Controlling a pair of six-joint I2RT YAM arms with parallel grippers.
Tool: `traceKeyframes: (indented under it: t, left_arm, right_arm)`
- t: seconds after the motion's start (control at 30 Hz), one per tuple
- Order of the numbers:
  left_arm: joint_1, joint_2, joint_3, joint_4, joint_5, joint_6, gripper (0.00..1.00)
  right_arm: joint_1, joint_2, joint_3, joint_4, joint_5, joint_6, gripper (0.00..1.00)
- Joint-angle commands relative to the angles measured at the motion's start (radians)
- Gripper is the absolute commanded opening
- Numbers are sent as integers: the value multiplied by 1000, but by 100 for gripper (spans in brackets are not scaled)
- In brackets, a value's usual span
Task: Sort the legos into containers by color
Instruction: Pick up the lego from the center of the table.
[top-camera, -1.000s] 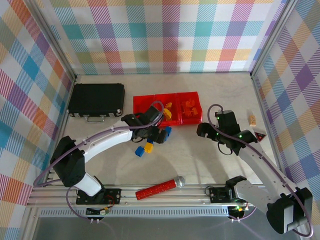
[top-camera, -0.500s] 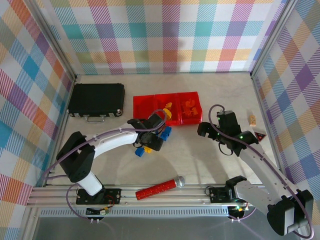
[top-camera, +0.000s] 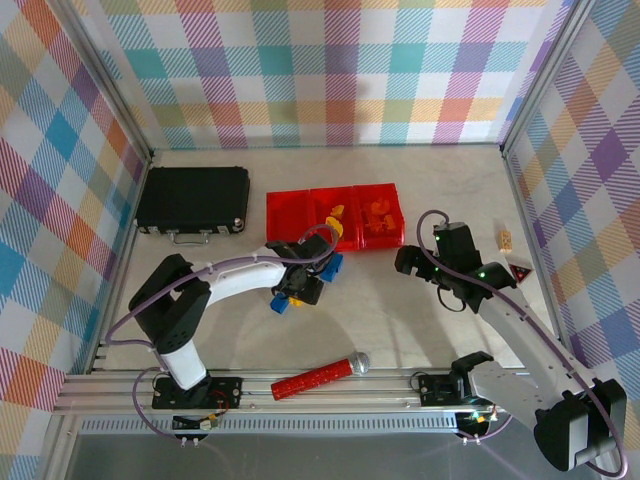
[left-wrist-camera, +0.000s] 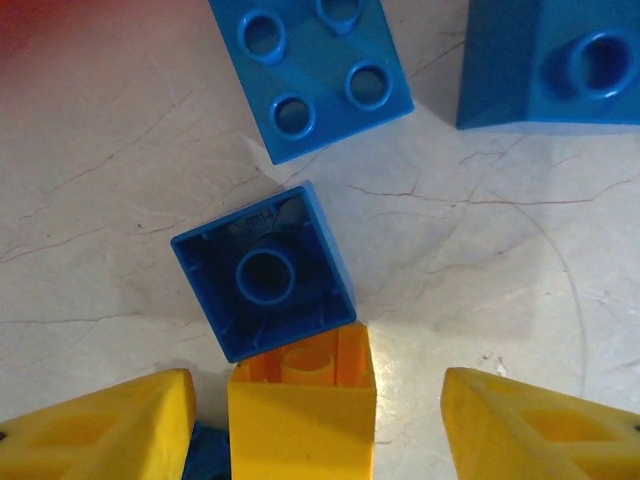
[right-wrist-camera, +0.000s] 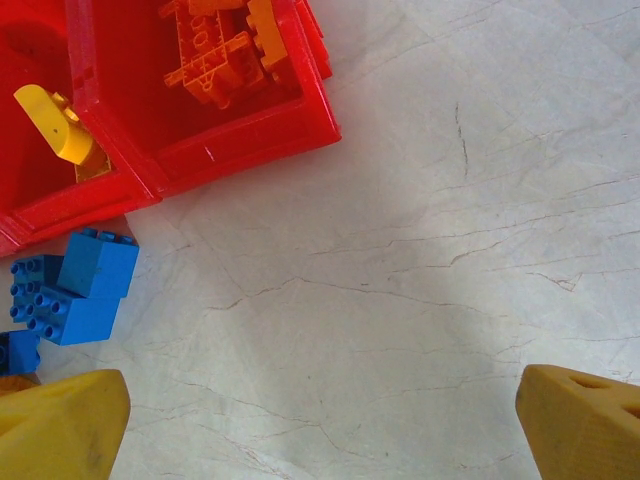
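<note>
My left gripper is low over the table, just in front of the red containers. Its yellow fingers stand open on either side of a yellow lego lying on its side, with a gap at each finger. An upturned blue lego touches that brick, and two more blue legos lie beyond. Yellow legos lie in the middle bin and orange legos in the right bin. My right gripper hangs open over bare table to the right of the bins, with nothing between its fingers.
A flat black case lies at the back left. A red stick with a silver tip rests near the front rail. A small tan block sits by the right wall. Plaid walls close in three sides.
My left gripper has come down toward the near side onto the loose bricks, and its jaws have narrowed around the yellow lego. The right arm has hardly moved.
</note>
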Motion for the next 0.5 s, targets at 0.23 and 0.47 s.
traceKeyframes:
  t: [0.23, 0.47]
  left_arm:
    - [2, 34, -28, 15, 12, -53, 51]
    - [3, 47, -18, 10, 5, -69, 36]
  right_arm:
    - [-2, -11, -9, -12, 17, 3, 99]
    - [-2, -12, -10, -14, 19, -1, 99]
